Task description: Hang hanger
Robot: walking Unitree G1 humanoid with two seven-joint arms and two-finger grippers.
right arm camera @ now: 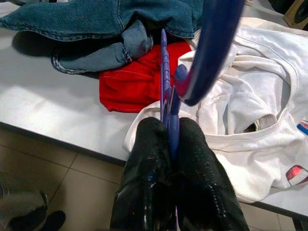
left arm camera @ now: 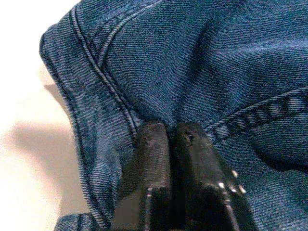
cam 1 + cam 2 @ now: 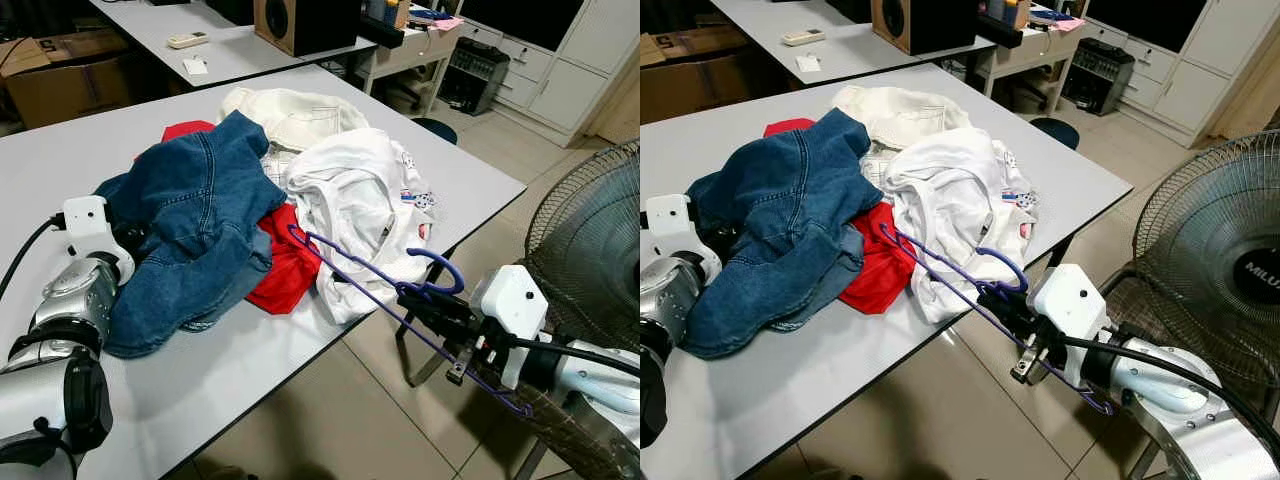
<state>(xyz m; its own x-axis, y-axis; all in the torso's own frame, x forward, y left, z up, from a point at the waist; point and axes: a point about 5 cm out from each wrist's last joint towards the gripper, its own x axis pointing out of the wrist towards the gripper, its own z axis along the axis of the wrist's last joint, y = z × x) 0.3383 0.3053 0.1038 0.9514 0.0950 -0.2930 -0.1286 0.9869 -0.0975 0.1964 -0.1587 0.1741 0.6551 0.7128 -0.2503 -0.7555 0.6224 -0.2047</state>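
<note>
A purple plastic hanger (image 3: 345,268) is held out over the table's front edge, with my right gripper (image 3: 425,300) shut on it near the hook (image 1: 211,48). Its far end is over the red garment. A blue denim jacket (image 3: 195,215) is heaped on the left of the pile, over a red garment (image 3: 285,265). My left gripper (image 2: 169,131) is at the jacket's left edge, its fingers (image 2: 151,144) pressed together on a fold of the denim.
A cream garment (image 3: 295,115) lies at the back of the pile on the grey table (image 3: 60,160). A standing fan (image 3: 590,230) is close on the right. Behind are a second table with a remote (image 3: 187,40), a speaker (image 3: 300,20) and cardboard boxes (image 3: 60,75).
</note>
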